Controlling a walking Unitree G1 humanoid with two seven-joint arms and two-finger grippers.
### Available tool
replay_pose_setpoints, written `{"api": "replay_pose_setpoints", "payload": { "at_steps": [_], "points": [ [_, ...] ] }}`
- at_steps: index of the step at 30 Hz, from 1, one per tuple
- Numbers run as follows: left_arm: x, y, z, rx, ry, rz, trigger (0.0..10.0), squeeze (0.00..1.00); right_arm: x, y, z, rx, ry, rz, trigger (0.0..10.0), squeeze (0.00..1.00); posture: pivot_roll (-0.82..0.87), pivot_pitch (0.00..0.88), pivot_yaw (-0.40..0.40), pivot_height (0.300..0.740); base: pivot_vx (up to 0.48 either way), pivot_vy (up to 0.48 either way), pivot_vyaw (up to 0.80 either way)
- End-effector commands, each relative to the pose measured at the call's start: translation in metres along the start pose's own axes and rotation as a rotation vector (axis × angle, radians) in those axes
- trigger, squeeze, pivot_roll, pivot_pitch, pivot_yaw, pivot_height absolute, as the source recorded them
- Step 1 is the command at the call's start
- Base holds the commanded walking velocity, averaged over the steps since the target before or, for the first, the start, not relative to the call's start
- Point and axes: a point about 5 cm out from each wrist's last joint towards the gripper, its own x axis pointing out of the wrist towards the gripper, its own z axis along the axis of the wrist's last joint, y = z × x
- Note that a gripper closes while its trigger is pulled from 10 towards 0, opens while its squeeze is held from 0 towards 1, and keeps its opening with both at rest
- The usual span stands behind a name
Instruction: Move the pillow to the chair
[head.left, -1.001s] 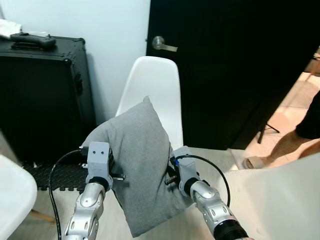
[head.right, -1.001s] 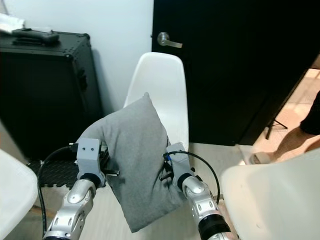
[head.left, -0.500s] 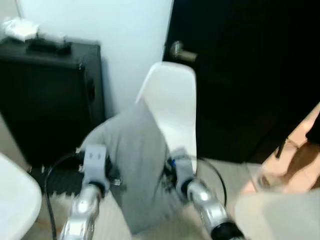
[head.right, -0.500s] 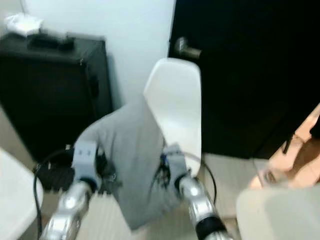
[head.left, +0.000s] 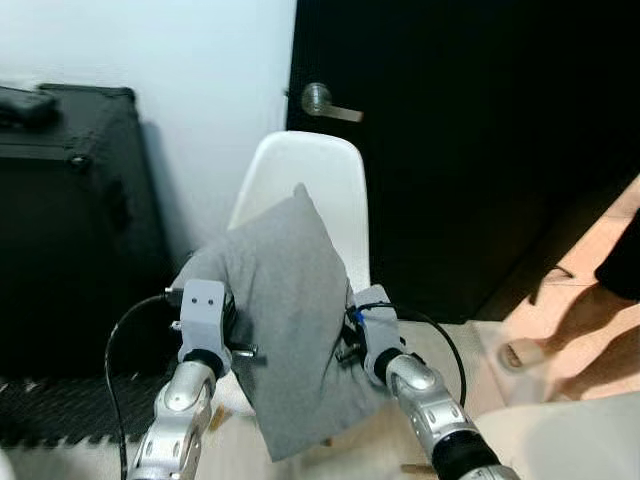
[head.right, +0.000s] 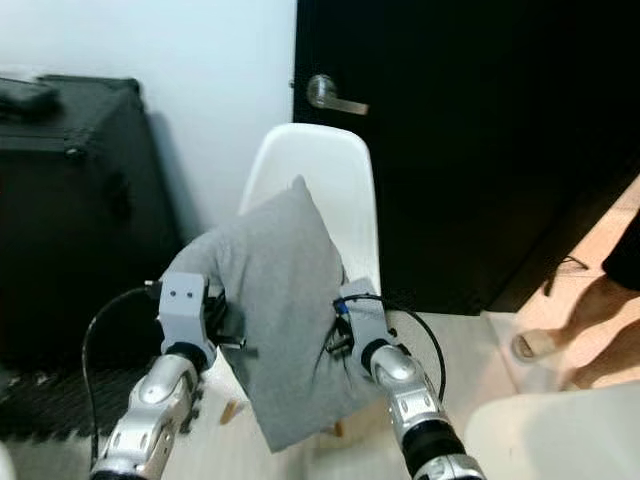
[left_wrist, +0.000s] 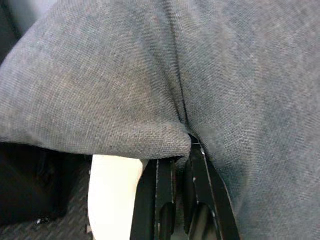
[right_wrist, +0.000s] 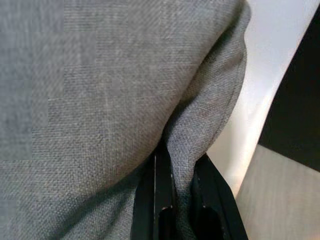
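Grey pillow (head.left: 290, 320) pinched between my L gripper (left_wrist: 182, 150) and R gripper (right_wrist: 177, 155), fingers clamped on fabric, held over chair (head.left: 330, 190). Chair now nearer vs 1 s ago; I judge lowering comes next.

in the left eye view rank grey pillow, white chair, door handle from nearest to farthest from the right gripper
1. Grey fabric pillow, pinched in the right gripper.
2. White plastic chair, just behind the pillow.
3. Silver door handle, up on the black door.

Unevenly lit and slightly motion-blurred; warm light on the floor (head.left: 590, 290) at right, black door (head.left: 480, 130) underexposed
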Motion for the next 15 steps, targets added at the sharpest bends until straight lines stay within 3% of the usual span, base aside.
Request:
{"api": "replay_pose_setpoints", "payload": {
  "at_steps": [1, 15],
  "points": [
    [0.0022, -0.0173, 0.0014, -0.011, -0.003, -0.076, 10.0, 0.0, 0.0065, 0.0108, 0.021, -0.031, -0.094, 0.047, 10.0, 0.0, 0.08, 0.0, -0.102, 0.74, 0.0, 0.0, 0.0],
    [0.0009, -0.0165, 0.001, 0.003, 0.0, -0.056, 10.0, 0.0, 0.0065, 0.0099, 0.0217, -0.03, -0.098, 0.049, 10.0, 0.0, 0.08, 0.0, -0.107, 0.74, 0.0, 0.0, 0.0]
  ]
}}
